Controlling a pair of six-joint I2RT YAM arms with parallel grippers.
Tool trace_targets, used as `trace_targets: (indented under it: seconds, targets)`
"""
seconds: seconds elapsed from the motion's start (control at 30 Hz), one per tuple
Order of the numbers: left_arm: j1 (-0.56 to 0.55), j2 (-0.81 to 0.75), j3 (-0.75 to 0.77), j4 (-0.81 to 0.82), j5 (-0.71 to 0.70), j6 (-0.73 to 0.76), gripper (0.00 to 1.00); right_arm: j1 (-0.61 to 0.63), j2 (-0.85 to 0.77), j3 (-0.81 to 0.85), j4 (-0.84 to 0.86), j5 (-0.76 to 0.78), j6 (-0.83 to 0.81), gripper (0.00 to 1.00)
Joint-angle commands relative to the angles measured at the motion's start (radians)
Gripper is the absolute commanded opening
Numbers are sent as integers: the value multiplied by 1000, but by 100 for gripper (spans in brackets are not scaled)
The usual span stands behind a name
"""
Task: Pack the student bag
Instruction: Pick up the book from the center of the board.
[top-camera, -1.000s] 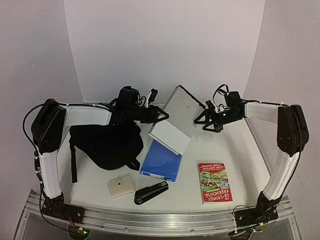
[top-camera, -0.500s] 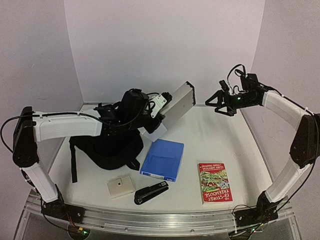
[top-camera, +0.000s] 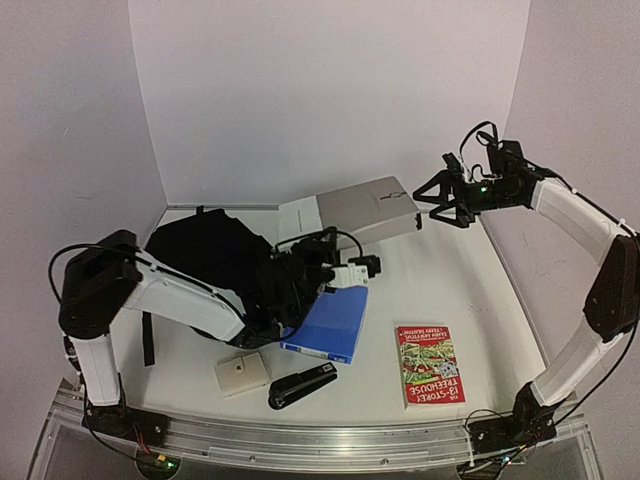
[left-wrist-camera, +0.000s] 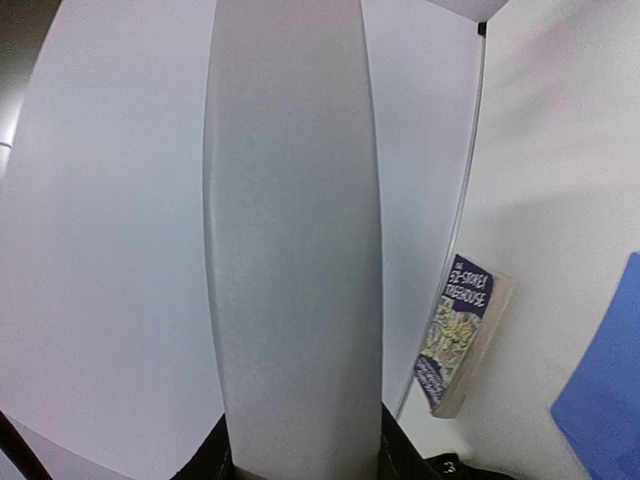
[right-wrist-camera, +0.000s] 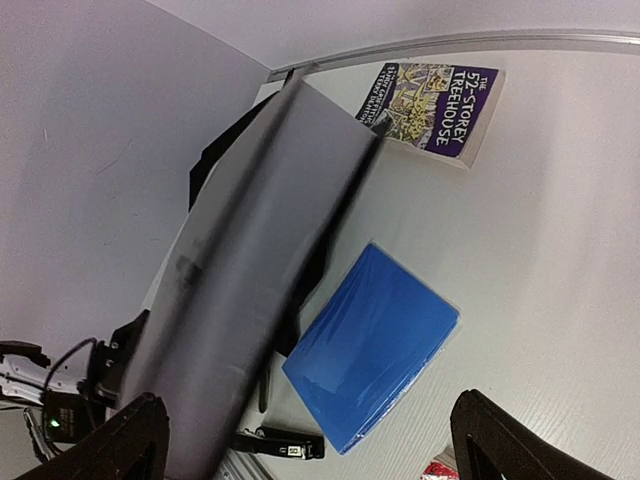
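The black student bag (top-camera: 208, 250) lies slumped at the back left; part of it also shows in the right wrist view (right-wrist-camera: 215, 160). A grey flat slab (top-camera: 365, 205), like a closed laptop or binder, hangs nearly level above the back of the table. My left gripper (top-camera: 303, 240) is shut on its front edge, near the middle. In the left wrist view the slab (left-wrist-camera: 290, 200) runs straight out from my left gripper (left-wrist-camera: 300, 458). My right gripper (top-camera: 442, 200) is open just off the slab's right end. In the right wrist view my right gripper (right-wrist-camera: 312, 448) holds nothing, and the slab (right-wrist-camera: 250, 270) passes its left finger.
On the white table (top-camera: 470, 300) lie a blue folder (top-camera: 325, 322), a red-green Treehouse book (top-camera: 429, 362), a black stapler (top-camera: 302, 385) and a small beige box (top-camera: 241, 373). A purple Treehouse book (right-wrist-camera: 432, 103) lies by the wall, under the slab's end.
My left arm has dropped and folded toward the table's middle. The slab has gone from steeply tilted to nearly level. The bag has not moved. My right gripper has barely moved.
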Motion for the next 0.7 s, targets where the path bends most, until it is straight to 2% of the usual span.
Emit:
trace_targets:
  seconds: [0.0,0.2,0.67]
  targets:
    - [-24,160,-29,610,-16,539,0,5,-47,-9,-3,-49,-7,98]
    - [-62,136,-71,613,-30,510,0,5,-46,-53,-4,-46,-20,98]
    - [-99,92,-73,613,-11,555,0,15,20,-145,-8,-97,-40,98]
